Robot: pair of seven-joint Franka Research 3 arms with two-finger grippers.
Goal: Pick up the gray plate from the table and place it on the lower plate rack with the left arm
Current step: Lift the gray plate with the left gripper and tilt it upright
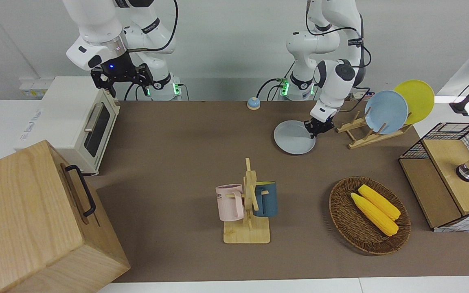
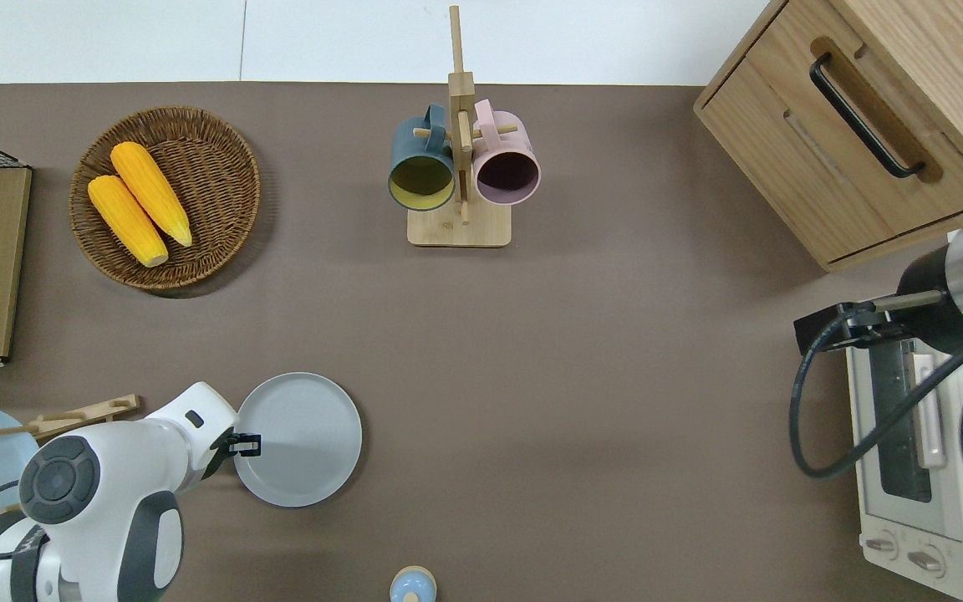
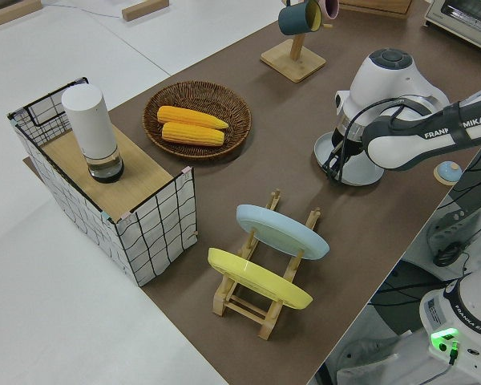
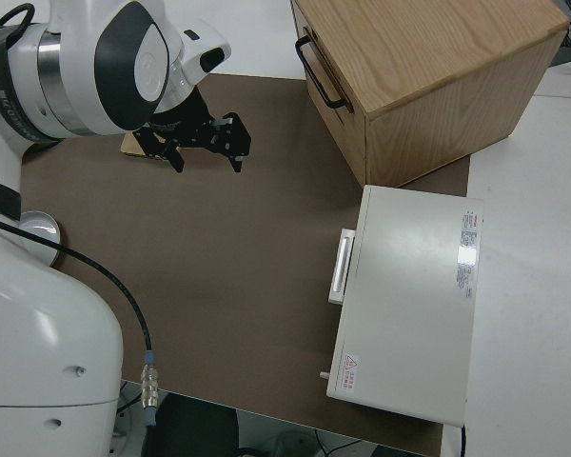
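The gray plate [image 1: 291, 140] lies on the brown table [image 1: 185, 154], near the robots, toward the left arm's end; it also shows in the overhead view [image 2: 306, 439] and the left side view [image 3: 361, 172]. My left gripper [image 1: 315, 129] is shut on the plate's rim on the side that faces the rack; it shows overhead too [image 2: 243, 445]. That rim looks slightly raised. The light-wood plate rack [image 1: 360, 136] stands beside the plate, toward the table's end. It holds a sky-blue plate [image 1: 386, 112] and a yellow plate [image 1: 415, 99]. My right gripper [image 4: 202, 148] is open and parked.
A wooden mug stand [image 1: 247, 228] with two mugs stands mid-table. A wicker basket [image 1: 342, 219] holds two corn cobs. A wire crate [image 1: 446, 134], a small bell [image 1: 253, 103], a toaster oven [image 1: 75, 122] and a wooden cabinet [image 1: 35, 219] are around the edges.
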